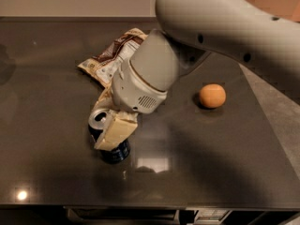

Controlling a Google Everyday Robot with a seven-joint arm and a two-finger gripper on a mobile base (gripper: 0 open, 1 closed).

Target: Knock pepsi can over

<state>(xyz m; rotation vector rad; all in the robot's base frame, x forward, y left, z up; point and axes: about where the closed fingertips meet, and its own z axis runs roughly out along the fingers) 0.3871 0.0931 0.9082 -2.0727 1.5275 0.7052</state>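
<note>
Gripper point(106, 123) is down at the front-left of the dark table point(51, 177), fingers closing with the pepsi can point(100, 120) sitting between them. One cream finger point(116, 131) lies across the can's side (it looks a bit tilted, not flat). Snack bag point(108, 61) is just behind, and the orange point(212, 95) is well off to the right.
</note>
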